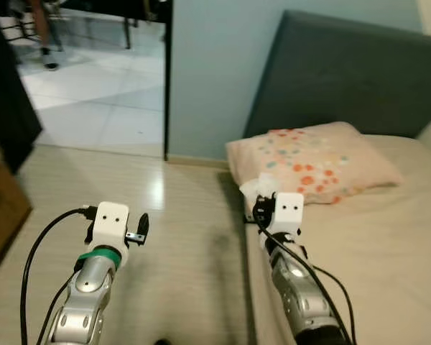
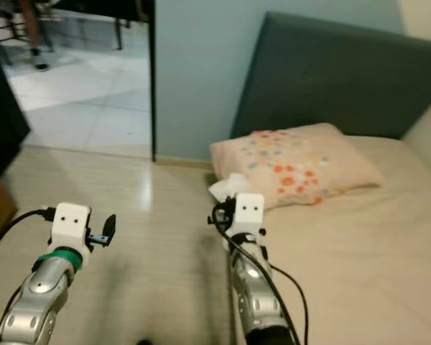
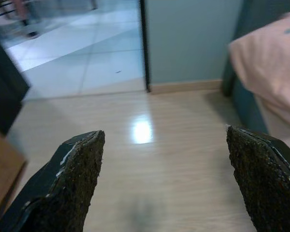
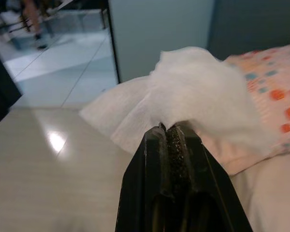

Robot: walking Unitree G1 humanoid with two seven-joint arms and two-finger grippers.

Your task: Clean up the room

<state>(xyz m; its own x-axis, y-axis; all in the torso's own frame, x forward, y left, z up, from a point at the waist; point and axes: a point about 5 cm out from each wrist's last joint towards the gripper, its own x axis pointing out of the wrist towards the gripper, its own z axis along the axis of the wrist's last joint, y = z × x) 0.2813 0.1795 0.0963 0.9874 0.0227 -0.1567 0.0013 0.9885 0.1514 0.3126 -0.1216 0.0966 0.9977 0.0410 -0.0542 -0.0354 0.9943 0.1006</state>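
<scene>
Left eye view: a bedroom is seen from the robot's head, looking forward and down. On the right, a bed covered in a plain beige sheet is set against a dark grey-blue padded headboard. A pale pink pillow with orange and teal dots is laid at the head of the bed. The right gripper is held over the near edge of the bed, just in front of the pillow. Its two black fingers are pressed together on a crumpled white paper tissue, which is lifted clear of the sheet. The left gripper is raised over the light wood-look floor, with its fingers spread wide apart and nothing between them. Beyond a dark door frame, a white tiled floor is seen. A person's lower leg and shoe are visible far back on the tiles.
</scene>
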